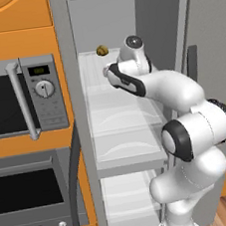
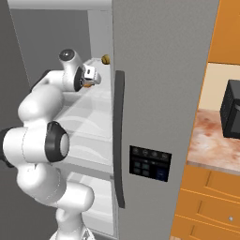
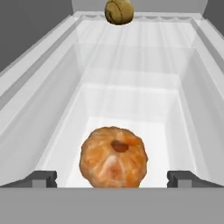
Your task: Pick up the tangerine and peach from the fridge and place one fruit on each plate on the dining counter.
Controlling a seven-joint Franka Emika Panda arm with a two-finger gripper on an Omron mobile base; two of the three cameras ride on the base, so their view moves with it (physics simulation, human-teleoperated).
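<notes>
Gripper [image 3: 112, 178] was fully open inside fridge [image 1: 77, 114], tangerine [image 3: 113, 157] between fingertips [image 3: 41, 178], not gripped.

The tangerine [image 3: 113, 157] lies on the fridge [image 1: 74, 114] shelf — a lumpy item [image 3: 118, 12] sits behind it.

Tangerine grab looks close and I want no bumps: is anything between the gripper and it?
Nothing visible. The tangerine sits between the open gripper's fingertips; the olive-brown lump lies far behind it on the shelf.
</notes>
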